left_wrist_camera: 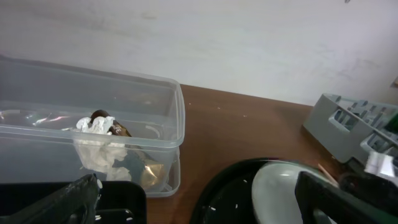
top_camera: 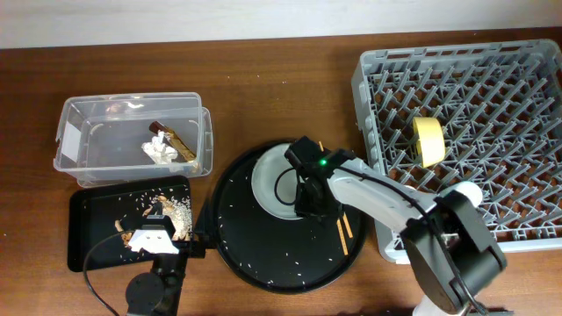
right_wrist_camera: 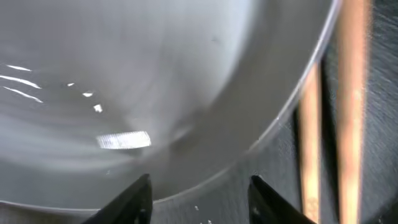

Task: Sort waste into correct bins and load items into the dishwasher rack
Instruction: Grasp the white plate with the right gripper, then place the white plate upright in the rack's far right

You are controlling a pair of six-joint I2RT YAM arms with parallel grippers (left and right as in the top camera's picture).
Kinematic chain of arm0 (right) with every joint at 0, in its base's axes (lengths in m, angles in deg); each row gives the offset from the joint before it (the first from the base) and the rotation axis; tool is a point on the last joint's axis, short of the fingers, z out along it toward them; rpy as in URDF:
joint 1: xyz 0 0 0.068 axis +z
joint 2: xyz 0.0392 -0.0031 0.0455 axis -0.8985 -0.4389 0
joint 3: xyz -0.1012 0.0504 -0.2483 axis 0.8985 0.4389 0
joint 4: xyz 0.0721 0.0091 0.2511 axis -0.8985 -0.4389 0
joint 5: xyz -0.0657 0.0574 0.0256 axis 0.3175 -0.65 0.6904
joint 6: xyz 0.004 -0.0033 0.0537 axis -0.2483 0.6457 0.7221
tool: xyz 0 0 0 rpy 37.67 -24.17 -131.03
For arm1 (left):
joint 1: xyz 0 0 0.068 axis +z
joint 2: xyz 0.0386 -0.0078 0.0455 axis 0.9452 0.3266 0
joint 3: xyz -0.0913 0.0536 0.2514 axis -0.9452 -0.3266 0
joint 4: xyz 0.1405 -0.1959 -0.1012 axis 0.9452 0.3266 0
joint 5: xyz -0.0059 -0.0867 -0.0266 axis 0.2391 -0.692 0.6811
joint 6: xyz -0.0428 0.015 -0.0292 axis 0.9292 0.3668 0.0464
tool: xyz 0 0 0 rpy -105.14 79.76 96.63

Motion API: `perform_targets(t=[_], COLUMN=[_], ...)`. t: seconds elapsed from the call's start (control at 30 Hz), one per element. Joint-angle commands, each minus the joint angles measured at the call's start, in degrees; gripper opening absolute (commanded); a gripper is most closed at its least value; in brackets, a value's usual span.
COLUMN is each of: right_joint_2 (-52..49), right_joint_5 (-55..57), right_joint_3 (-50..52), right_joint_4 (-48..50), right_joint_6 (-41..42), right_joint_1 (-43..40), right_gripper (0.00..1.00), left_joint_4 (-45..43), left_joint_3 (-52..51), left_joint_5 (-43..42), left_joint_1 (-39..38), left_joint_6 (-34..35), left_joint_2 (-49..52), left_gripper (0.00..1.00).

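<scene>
Tissue (top_camera: pixel 161 151) lies in clear tub (top_camera: pixel 79 114), food scraps (top_camera: pixel 167 211) in black tray (top_camera: pixel 88 237), yellow bowl (top_camera: pixel 429 140) in rack (top_camera: pixel 492 88); plate (top_camera: pixel 268 189) and chopsticks (top_camera: pixel 342 235) await loading. Left gripper (left_wrist_camera: pixel 199 199) and right gripper (right_wrist_camera: pixel 199 193) both stand open, empty.

Plate (top_camera: pixel 268 186) on tray (top_camera: pixel 263 254) — rack (top_camera: pixel 492 105) right

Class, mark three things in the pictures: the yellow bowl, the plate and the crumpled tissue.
yellow bowl (top_camera: pixel 428 140), overhead view, middle of its visible side.
plate (top_camera: pixel 267 185), overhead view, bare left part.
crumpled tissue (left_wrist_camera: pixel 99 149), left wrist view, middle of the white wad.
</scene>
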Motion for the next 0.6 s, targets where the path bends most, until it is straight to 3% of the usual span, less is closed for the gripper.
perform_targets(t=[0.0,0.1,0.23,0.37,0.43,0.57], right_joint_2=[-2.1,-2.29,1.92,14.03,23.41,38.05], right_joint_5=[-0.04,0.02,0.22,5.97,15.3,49.88], right_joint_3=[0.9,0.92,0.15,-2.21,-2.25,-2.23], right_joint_4=[2.16,0.11,-1.73,-3.8,-4.31,-5.05], right_joint_6=[1.14,1.73,0.35,-1.18,-1.88,-5.92], right_joint_1=[-0.02,-0.09,-0.5,-1.77,-3.96,-10.58], right_gripper=[0.3,0.06,0.04,0.04,0.04,0.04], left_joint_4=[-0.17,-0.17,-0.17,-0.17,-0.17,-0.17], left_joint_3=[-0.46,-0.46,-0.46,-0.46,-0.46,-0.46], left_joint_5=[-0.22,-0.22,-0.22,-0.22,-0.22,-0.22], left_joint_1=[-0.07,-0.07,-0.07,-0.07,-0.07,-0.07], left_joint_6=[-0.7,-0.7,-0.7,-0.7,-0.7,-0.7], left_joint_2=[-0.28,-0.28,-0.28,-0.28,-0.28,-0.28], left_gripper=[0.99,0.99,0.99,0.99,0.99,0.99])
